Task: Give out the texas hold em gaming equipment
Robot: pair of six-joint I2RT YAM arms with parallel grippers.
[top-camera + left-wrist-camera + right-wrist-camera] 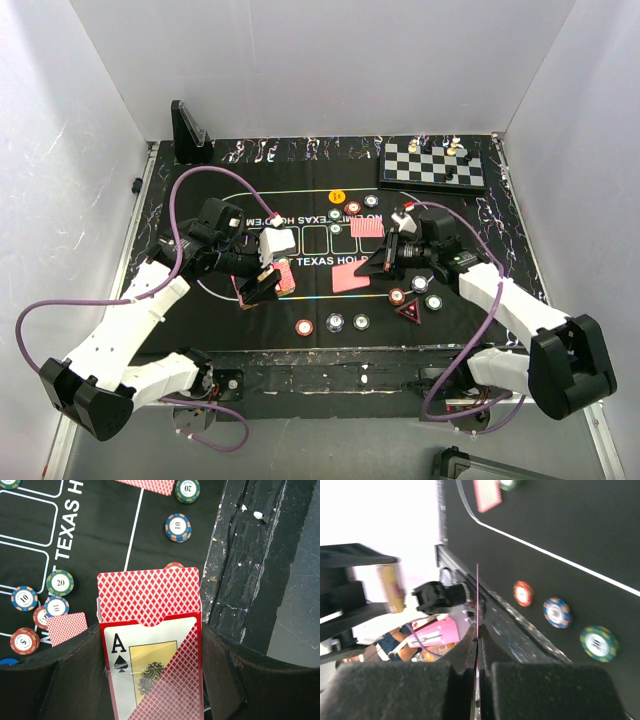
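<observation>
Your right gripper (477, 645) was pressed shut on a single red-backed playing card (477, 600). Its wrist view showed the card edge-on, as a thin pink line standing up between the pads. From above, that card hung over the black printed felt mat (250, 195), near its middle.

Your left gripper (150, 680) was clamped on the side walls of a red card box (175, 690) with an ace of spades on its face. The red-backed deck (147, 595) stuck out of the box's open mouth, above the left part of the mat.

A card like this is probably almost weightless, thin, springy and slick. A pinch at one margin would let it bow or swivel, so you should have kept the pads well in from the edge and let go low and flat. At the box, the exposed end of the deck was the only place to take hold. Neighbouring cards could easily slide out with the top one.

The box looked like light cardboard. Firm pressure on its broad faces would likely buckle it and jam the deck, so the side walls were the sounder grip.

The small round poker chips (333, 322) lay flat on the mat near its front edge. They looked stiff and low, so they were best taken across the rim.
</observation>
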